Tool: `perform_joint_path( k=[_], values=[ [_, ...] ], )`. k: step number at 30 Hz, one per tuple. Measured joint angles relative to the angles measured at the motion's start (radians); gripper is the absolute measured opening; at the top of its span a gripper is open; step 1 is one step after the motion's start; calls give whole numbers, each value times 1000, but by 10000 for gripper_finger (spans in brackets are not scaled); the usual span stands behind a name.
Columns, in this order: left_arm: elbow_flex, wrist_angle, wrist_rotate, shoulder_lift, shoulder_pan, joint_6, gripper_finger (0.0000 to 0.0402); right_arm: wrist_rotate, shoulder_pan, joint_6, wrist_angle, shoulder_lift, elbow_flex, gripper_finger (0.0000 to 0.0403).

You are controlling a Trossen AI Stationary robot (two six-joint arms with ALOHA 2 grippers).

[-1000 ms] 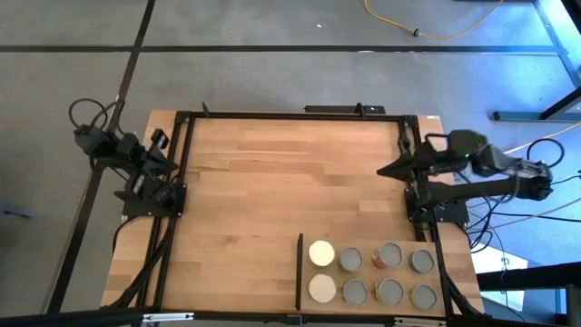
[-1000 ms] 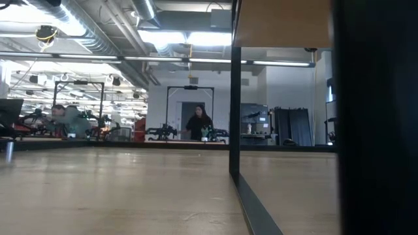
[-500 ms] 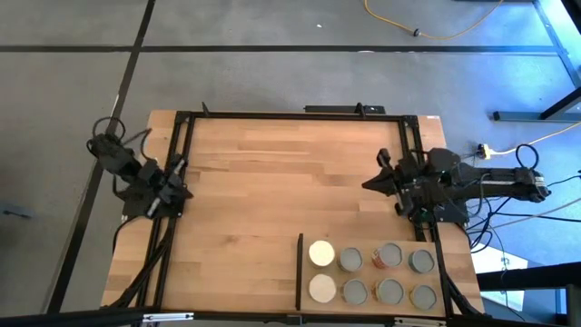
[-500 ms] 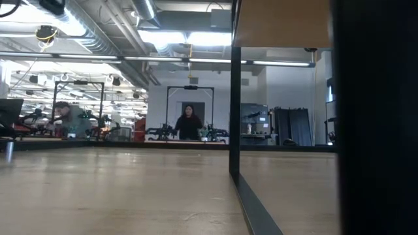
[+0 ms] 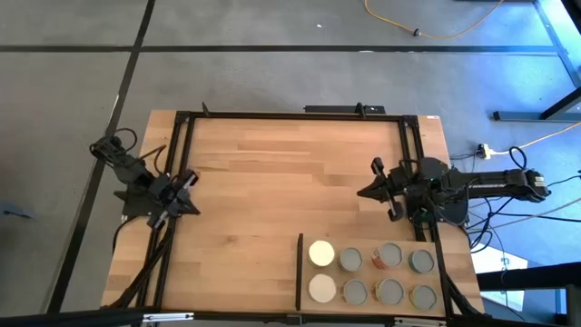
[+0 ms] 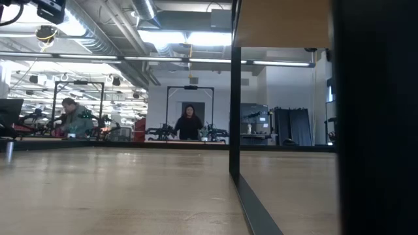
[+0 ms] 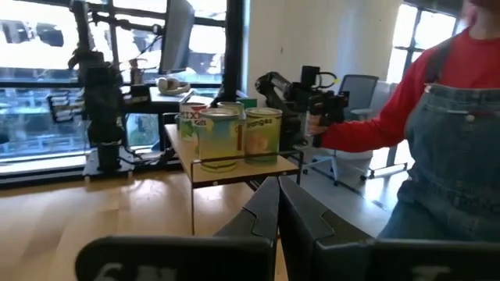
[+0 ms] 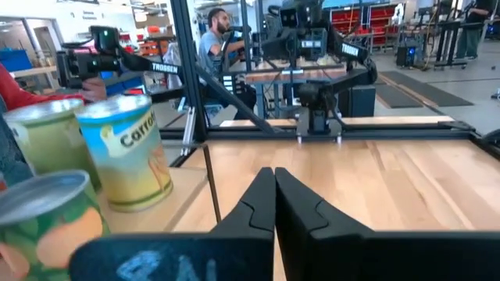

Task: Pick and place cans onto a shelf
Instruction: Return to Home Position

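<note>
Eight cans (image 5: pixel 370 274) stand upright in two rows on the shelf (image 5: pixel 307 271), a light-wood panel with a thin black strip on its left, at the table's near right corner. Two have cream-white tops (image 5: pixel 321 253); the others have grey tops. The left wrist view shows yellow-labelled cans (image 7: pixel 234 136) on the raised shelf, and the right wrist view shows them close by (image 8: pixel 125 156). My left gripper (image 5: pixel 191 208) is shut and empty at the table's left edge. My right gripper (image 5: pixel 362 193) is shut and empty by the right edge, beyond the shelf's far side. Both sets of fingers show closed together (image 7: pixel 277 211) (image 8: pixel 275 203).
Bare wooden tabletop (image 5: pixel 290 173) lies between the two arms. The shelf's black post (image 6: pixel 235 98) and panel (image 6: pixel 281 23) fill the right of the low view. A person in a red shirt and denim overalls (image 7: pixel 437 133) stands beyond the table. More people show far off in the room.
Both arms have swung and come down. My left gripper has gone toward the table's near edge and a little inward over the left edge. My right gripper has gone toward the near edge and a little to the left, nearer the shelf. The cans have stayed put.
</note>
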Motion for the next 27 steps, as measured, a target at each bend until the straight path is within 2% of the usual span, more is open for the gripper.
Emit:
perform_joint_path(
  k=[8,18,27],
  values=[
    [0,-3,61,0,0,67,0,-1,0,27,85,-50,-103,2],
    [0,-21,67,0,0,95,0,-1,0,25,137,-102,-199,2],
    [0,-27,122,0,0,136,0,0,0,3,133,-110,-202,2]
  ],
)
